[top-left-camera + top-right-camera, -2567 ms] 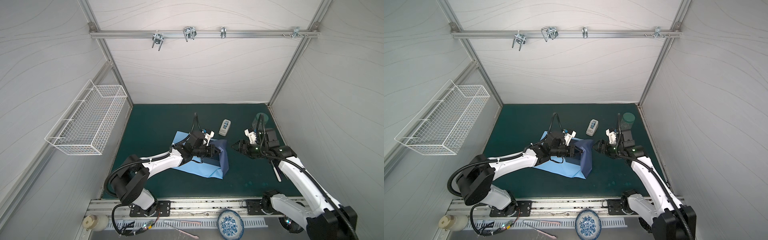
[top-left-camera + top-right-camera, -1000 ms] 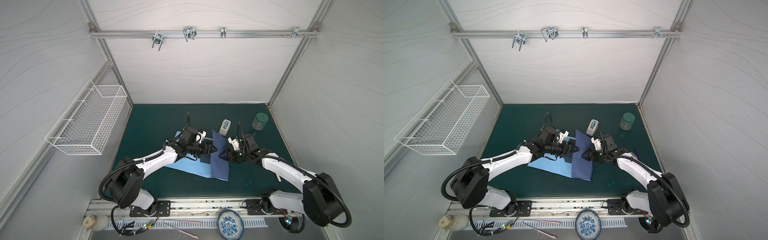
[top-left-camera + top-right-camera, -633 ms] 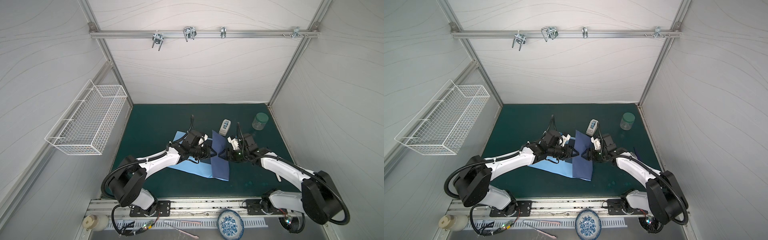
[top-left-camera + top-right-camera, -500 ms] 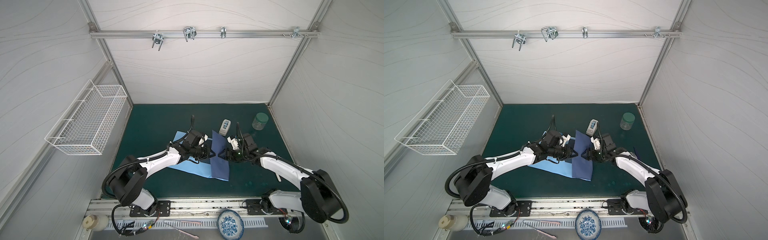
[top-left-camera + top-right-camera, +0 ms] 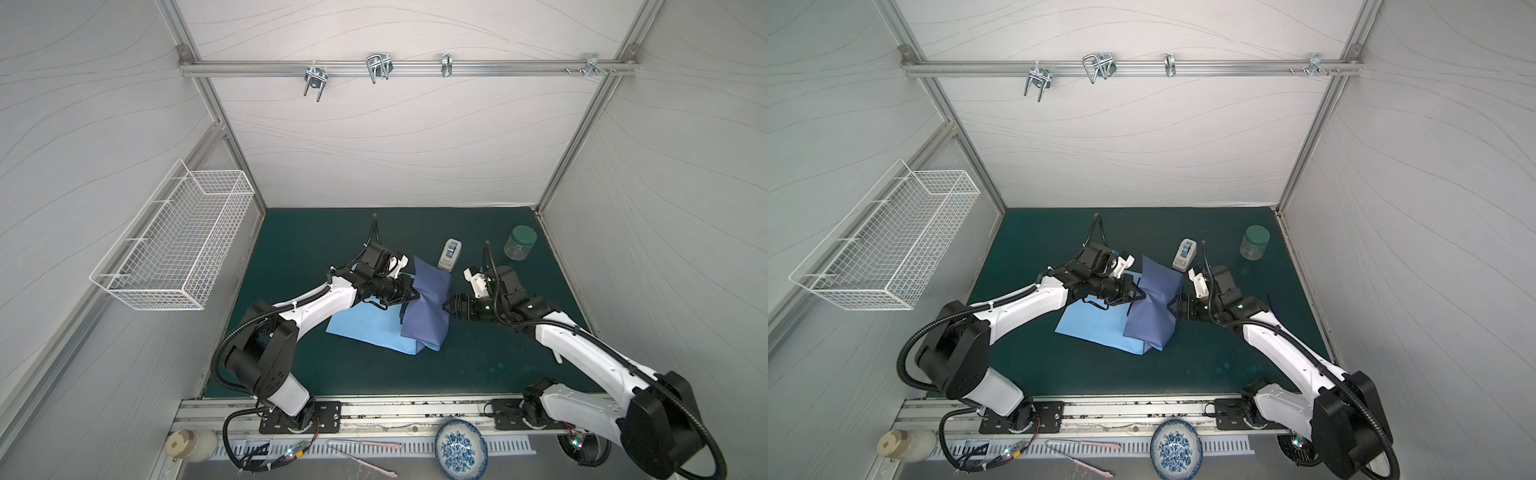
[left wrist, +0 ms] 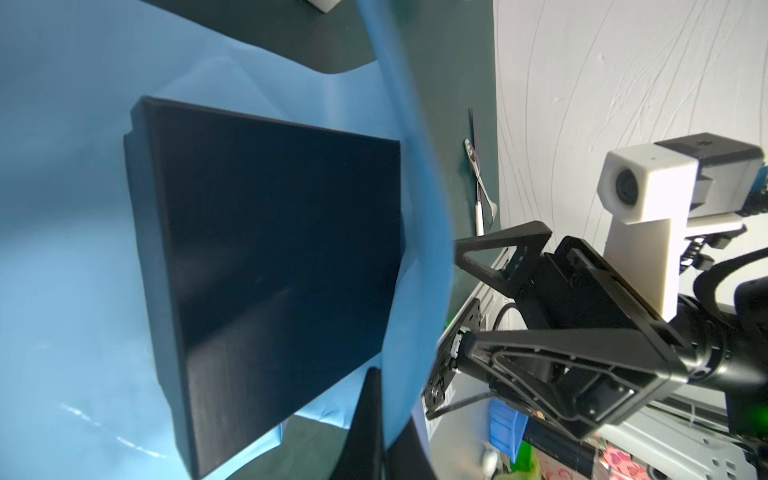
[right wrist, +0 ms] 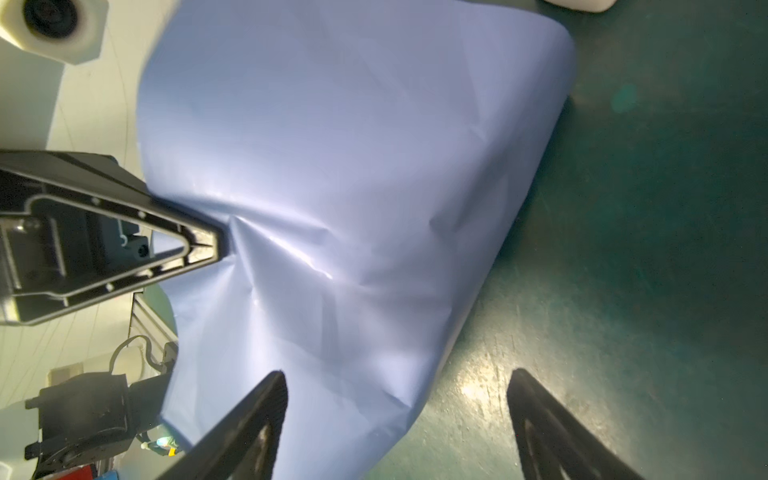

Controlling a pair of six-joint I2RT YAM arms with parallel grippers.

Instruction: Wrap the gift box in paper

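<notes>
On the green mat (image 5: 478, 365) the paper (image 5: 428, 307) lies sky-blue face up, its right part raised as an indigo flap over the gift box (image 6: 270, 270). The left gripper (image 5: 415, 296) is clamped on the flap's edge; the right gripper (image 5: 451, 308) stands spread beside it, holding nothing. Behind sit a tape dispenser (image 5: 450, 254) and a jar (image 5: 519, 242)

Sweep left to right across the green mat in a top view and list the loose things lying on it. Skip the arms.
paper, partly folded up → white tape dispenser → green-lidded clear jar
</notes>
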